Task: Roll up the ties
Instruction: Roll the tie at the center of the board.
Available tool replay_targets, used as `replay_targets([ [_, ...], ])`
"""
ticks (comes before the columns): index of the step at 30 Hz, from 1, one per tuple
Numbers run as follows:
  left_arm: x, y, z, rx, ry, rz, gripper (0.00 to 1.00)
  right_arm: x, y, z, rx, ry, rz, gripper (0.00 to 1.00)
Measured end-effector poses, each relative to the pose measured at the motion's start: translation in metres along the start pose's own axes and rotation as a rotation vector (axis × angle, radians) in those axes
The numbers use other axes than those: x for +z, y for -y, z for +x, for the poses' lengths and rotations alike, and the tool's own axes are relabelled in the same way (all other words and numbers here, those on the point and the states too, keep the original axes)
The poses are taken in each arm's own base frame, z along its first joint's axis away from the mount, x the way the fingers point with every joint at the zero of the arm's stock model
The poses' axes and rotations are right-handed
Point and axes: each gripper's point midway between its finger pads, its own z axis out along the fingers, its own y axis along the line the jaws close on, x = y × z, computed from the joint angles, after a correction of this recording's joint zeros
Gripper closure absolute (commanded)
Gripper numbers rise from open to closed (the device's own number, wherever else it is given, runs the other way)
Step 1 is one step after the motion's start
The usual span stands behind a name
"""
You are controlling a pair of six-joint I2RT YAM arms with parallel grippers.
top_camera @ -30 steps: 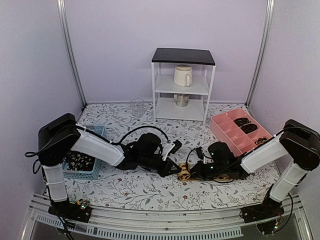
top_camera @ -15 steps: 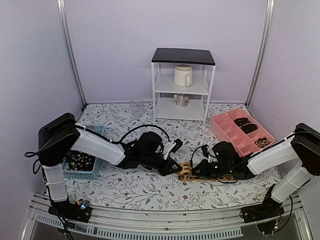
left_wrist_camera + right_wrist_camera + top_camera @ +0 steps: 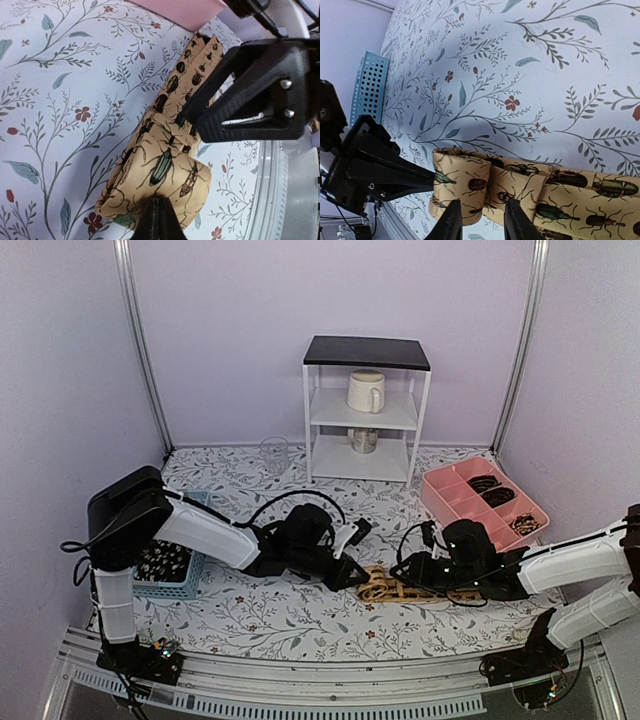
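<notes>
We see the floral table (image 3: pixel 300 630) first, with the pink tray (image 3: pixel 437 502) toward its right. At the front middle, between both arms, lies the tan beetle-print tie (image 3: pixel 392 587), its left end partly rolled. Our right gripper (image 3: pixel 482 206) is released, its fingers standing apart over the roll. Our left gripper (image 3: pixel 157 205) is clenched tight, its tip touching the roll's edge.
</notes>
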Motion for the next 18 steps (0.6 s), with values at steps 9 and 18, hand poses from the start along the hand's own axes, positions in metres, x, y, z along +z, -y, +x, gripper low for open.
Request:
replay_targets([
  [9, 0.01, 0.006, -0.006, -0.002, 0.006, 0.013, 1.0, -0.002, -0.009, 0.0, 0.011, -0.01, -0.034, 0.53],
  [18, 0.01, 0.007, -0.005, -0.003, 0.005, 0.01, 0.98, 0.018, -0.001, 0.01, 0.01, -0.077, 0.005, 0.73],
])
